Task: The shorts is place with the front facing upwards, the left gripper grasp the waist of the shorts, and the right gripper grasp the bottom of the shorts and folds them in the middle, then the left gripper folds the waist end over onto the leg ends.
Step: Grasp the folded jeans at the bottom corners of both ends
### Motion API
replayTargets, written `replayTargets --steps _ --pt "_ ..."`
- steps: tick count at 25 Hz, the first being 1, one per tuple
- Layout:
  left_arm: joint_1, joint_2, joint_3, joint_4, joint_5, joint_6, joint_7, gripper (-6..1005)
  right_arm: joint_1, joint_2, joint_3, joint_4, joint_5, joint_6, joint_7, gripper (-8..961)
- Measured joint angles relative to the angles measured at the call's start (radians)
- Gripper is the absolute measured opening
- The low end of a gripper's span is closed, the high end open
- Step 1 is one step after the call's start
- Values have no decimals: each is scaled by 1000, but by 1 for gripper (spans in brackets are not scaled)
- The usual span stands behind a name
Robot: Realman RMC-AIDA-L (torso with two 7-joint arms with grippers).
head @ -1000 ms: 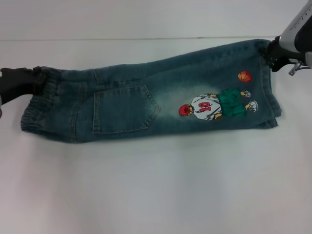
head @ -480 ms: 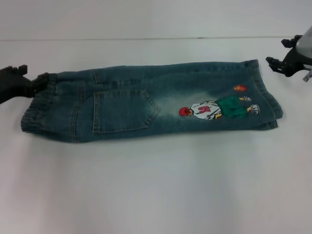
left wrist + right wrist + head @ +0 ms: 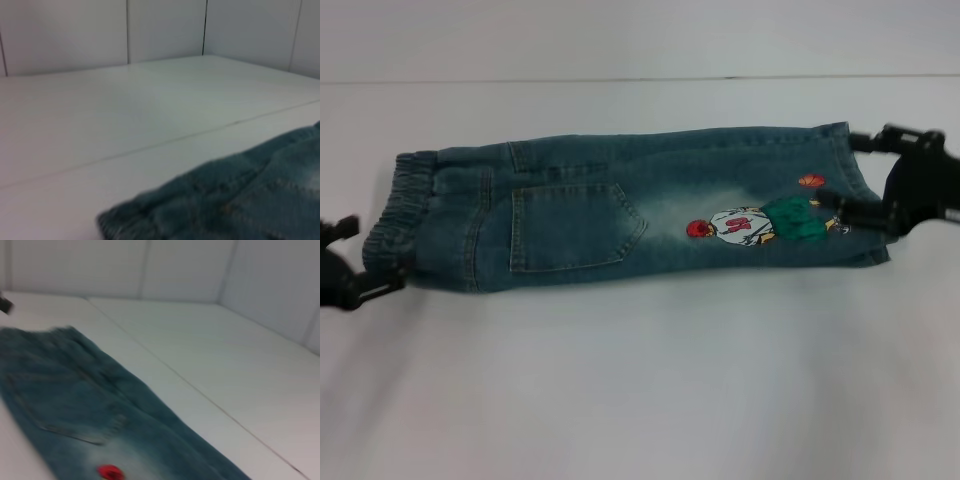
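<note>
The denim shorts lie flat across the table, doubled lengthwise, with a pocket and a cartoon basketball-player patch facing up. The elastic waist is at the left and the leg ends at the right. My left gripper is open at the near-left corner of the waist, holding nothing. My right gripper is open, its fingers straddling the leg ends. The left wrist view shows the waist fabric close up. In the right wrist view the shorts stretch away.
The white table runs wide in front of the shorts and behind them, where a seam line crosses it. White wall panels stand at the back.
Both grippers let go of the far edge and the shorts settled flat. The left gripper then moved to the waist's near corner. The right gripper swung out and returned, open, to the leg ends.
</note>
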Motion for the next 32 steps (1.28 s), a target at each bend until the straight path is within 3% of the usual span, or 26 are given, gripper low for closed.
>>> replayTargets --steps 6,19,32 --pt "48 0 -63 -1 26 -10 18 934 -6 3 3 59 16 -101 -65 786" --pt "-3 8 -62 -83 59 -85 61 907 6 -4 -12 158 -41 -287 -197 787" --pt "-33 13 -49 -118 72 -100 89 879 6 -2 -27 181 -44 -309 -213 784"
